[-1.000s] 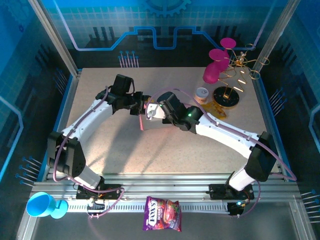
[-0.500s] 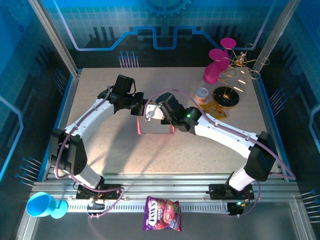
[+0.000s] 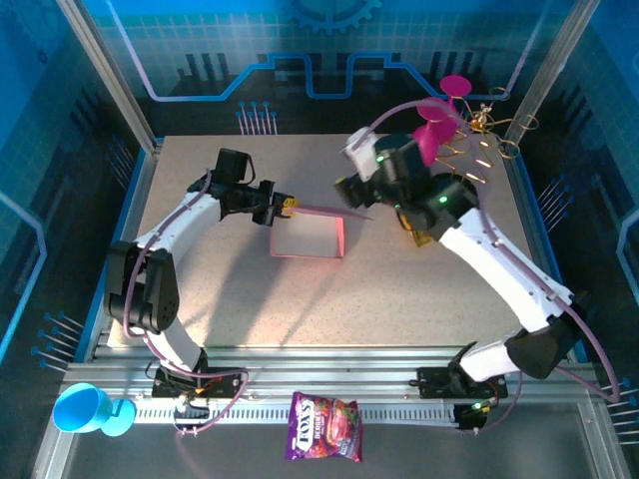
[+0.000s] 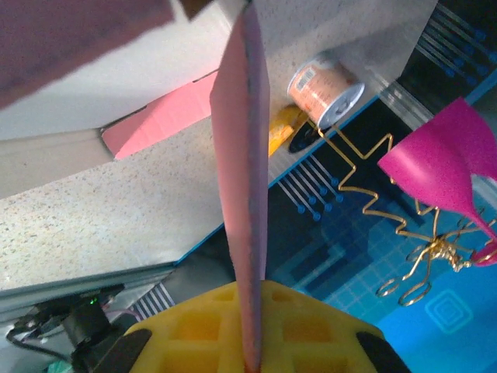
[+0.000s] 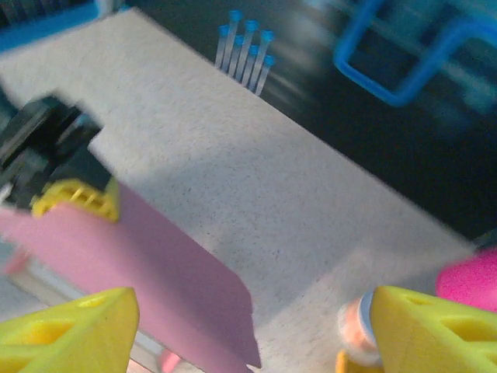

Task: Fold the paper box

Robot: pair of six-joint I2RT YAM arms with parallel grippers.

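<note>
I see the paper box (image 3: 308, 239) sitting open near the middle of the tabletop (image 3: 200, 289), whitish inside up, with one long pink flap (image 3: 329, 212) raised along its rear edge. My left jaws are pressed together on that flap's left end. From the left wrist camera the flap runs edge-on straight out from between the yellow pads (image 4: 311, 330). My right jaws are spread wide, hanging above the flap's right end without touching it, just in front of the magenta cups (image 3: 431, 135).
</note>
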